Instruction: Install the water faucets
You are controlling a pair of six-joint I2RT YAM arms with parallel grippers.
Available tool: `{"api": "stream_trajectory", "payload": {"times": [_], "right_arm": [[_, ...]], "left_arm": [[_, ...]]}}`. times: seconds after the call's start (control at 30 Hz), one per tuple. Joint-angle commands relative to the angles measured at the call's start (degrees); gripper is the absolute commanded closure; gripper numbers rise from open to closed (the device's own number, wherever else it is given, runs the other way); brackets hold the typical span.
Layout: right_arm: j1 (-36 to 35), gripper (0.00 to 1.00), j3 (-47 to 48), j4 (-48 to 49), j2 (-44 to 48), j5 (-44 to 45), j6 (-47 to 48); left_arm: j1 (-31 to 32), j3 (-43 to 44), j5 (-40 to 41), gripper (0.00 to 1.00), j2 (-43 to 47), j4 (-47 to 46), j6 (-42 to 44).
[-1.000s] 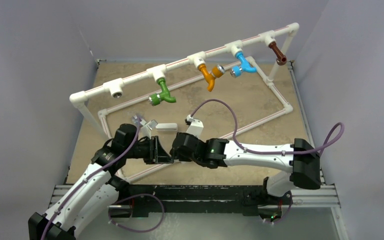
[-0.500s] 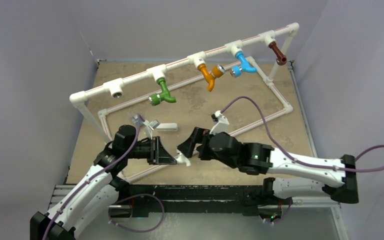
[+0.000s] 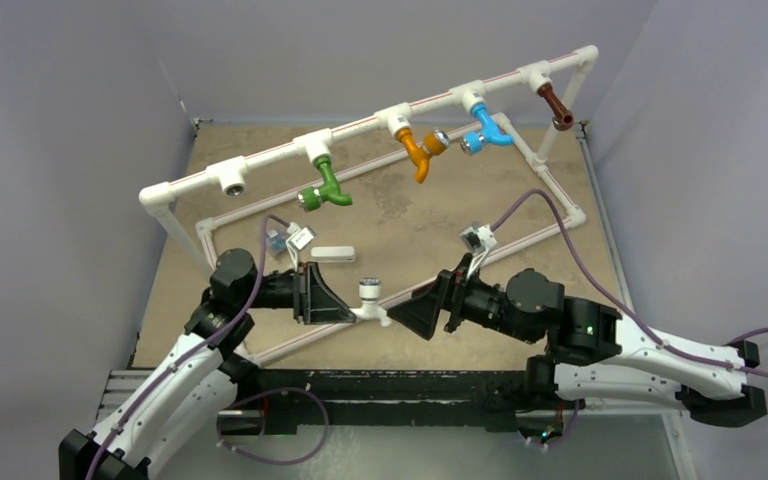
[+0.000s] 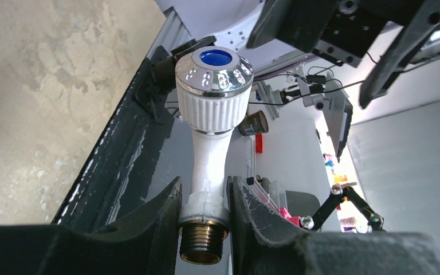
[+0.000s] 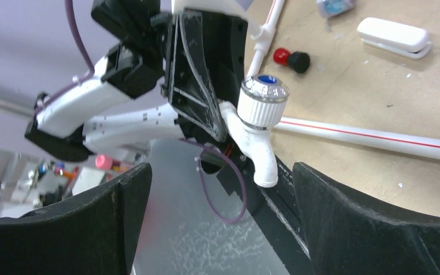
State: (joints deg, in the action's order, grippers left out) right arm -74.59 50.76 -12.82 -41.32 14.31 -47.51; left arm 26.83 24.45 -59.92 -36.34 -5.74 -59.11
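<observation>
Four of five taps were judged installed on the raised white pipe rail: the green tap, orange tap, blue tap and brown tap, strung from about 11 o'clock to 2 o'clock over the table. One fitting, the leftmost at about 10 o'clock, was seen open and bare. It was probably meant for the last tap.

That white tap was held clear of the table at about 6 o'clock. The left claw was pinched partway closed on its narrow stem, just above the thread. The right claw was spread wide at the tap's 3 o'clock, with nothing gripped and nothing touched.

The white tap was seen as smooth plastic with a bent spout, a ribbed collar, and a shiny chrome cap with a blue centre. Its thread looked like brass. The pipes were glossy plastic marked with a thin red line. The table looked mottled, sandy and stone-like, and the claw fingers were matte black and scuffed.
</observation>
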Motion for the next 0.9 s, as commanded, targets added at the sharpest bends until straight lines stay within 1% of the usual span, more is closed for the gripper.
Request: {"api": "stream_trajectory", "payload": {"times": [0.0, 0.07, 0.27, 0.4, 0.5, 0.77, 0.87], "right_arm": [[-0.21, 0.09, 1.22, 5.04, -1.68, -9.17, 8.23], [-0.21, 0.11, 1.44, 6.42, -2.65, -10.69, 9.44], [-0.20, 0.19, 2.50, 11.38, -6.58, -16.27, 11.59], [-0.19, 0.23, 3.18, 13.75, -8.26, -18.20, 13.15], [-0.21, 0.26, 3.08, 15.84, -8.23, -18.97, 13.47], [-0.21, 0.33, 3.42, 19.82, -10.15, -18.84, 13.40], [-0.21, 0.38, 3.87, 20.21, -11.05, -19.12, 13.44]], "left_arm": [[0.28, 0.91, -4.00, 1.00, 2.11, -10.85, -4.54], [0.34, 0.86, -4.77, 1.00, 3.07, -13.57, -6.07], [0.33, 0.84, -6.22, 1.00, 4.81, -17.30, -8.72], [0.33, -0.01, -7.15, 1.00, 5.28, -23.05, -12.42], [0.33, -0.61, -7.49, 1.00, 5.39, -26.67, -14.70], [0.35, -1.59, -7.35, 1.00, 4.73, -31.57, -17.39], [0.33, -2.41, -7.11, 1.00, 4.21, -34.23, -19.35]]}}
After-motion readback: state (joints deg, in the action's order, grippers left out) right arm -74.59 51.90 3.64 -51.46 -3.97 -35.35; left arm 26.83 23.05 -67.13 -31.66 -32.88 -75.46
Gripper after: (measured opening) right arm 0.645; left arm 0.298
